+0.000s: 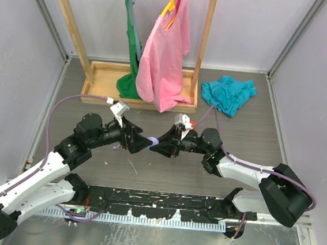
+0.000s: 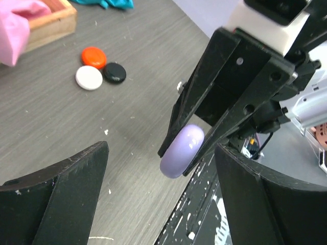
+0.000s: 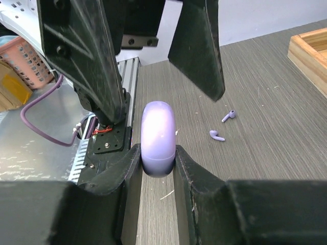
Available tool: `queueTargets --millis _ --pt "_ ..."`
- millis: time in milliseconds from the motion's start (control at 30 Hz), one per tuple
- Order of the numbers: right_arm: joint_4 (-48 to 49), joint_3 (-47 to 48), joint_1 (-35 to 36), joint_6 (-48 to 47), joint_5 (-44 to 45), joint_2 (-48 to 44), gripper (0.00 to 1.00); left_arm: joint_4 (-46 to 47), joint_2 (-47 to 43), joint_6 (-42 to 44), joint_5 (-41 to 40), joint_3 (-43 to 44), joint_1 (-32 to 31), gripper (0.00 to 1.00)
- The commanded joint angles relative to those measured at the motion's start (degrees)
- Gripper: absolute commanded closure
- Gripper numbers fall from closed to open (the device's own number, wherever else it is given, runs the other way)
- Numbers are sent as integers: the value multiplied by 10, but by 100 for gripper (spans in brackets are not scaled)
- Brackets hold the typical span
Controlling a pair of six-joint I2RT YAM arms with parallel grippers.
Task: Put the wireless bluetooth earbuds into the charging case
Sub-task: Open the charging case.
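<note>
Glossy, pill-shaped lilac charging case (image 3: pixel 158 133) pinched in the right gripper's (image 3: pixel 156 154) matte black fingers, its base hidden; the left gripper (image 2: pixel 162 151) gapes wide facing it. Two stemmed lilac earbuds (image 3: pixel 216 135) lie on the wood-grain table (image 3: pixel 271 158)

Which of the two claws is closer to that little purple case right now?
Right. The right gripper is shut on the lilac case, pinching it between its fingers. The left gripper faces it with fingers spread wide, close by but not touching.
</note>
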Motion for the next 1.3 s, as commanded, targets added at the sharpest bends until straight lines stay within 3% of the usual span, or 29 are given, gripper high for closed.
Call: queueTargets --millis 0,267,500,1033,1267 --pt "31 5 3 -7 9 -18 99 31 14 14 41 -10 1 13" --pt "31 4 3 -4 0 -32 99 25 41 15 9 -3 2 13" --pt "50 1 3 0 -17 -32 99 -14 23 1 -92 22 2 13" --pt "61 5 6 5 -40 -21 99 -35 23 -25 -132 45 1 13" --pt "32 3 6 -12 2 -21 99 -47 17 -26 -127 49 1 13"
